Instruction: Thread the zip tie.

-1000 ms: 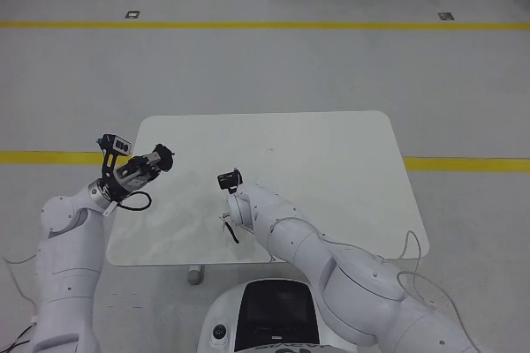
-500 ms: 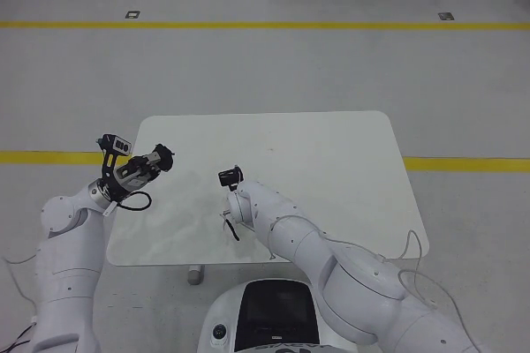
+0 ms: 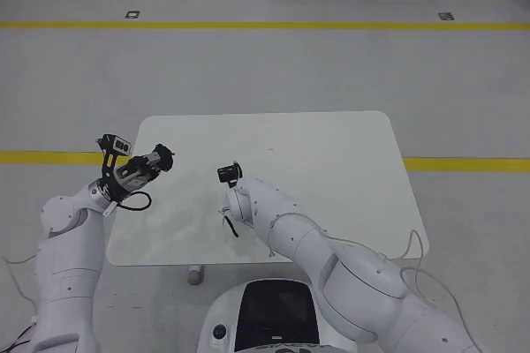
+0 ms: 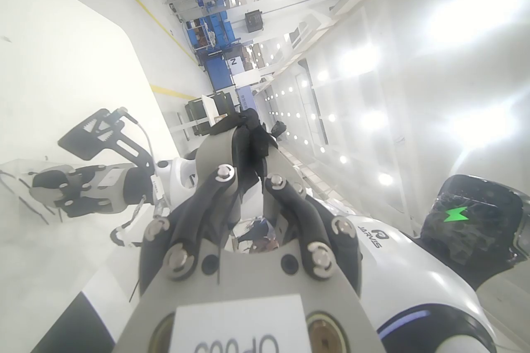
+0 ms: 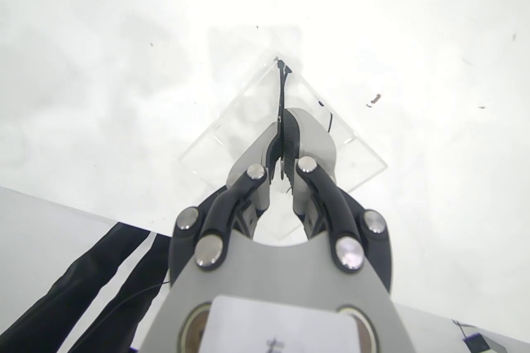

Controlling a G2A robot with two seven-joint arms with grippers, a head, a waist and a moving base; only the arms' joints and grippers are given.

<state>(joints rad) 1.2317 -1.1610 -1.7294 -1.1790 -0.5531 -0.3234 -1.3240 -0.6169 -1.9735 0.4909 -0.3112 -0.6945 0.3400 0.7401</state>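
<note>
Left gripper: held raised at the 9 o'clock edge of the table, fingers pressed together. Whether anything is pinched cannot be told. It is judged to be parked clear of the work.
Right gripper: clamped shut on the zip tie, near the table's 7 o'clock, over a clear tray.
Grip: the strap is taken partway along, so that, it is judged, its end is left free for threading.
Axis: the tie is lined up with the fingers, its thicker end pointed down at a tray corner. From above it is hidden under the right arm.
</note>
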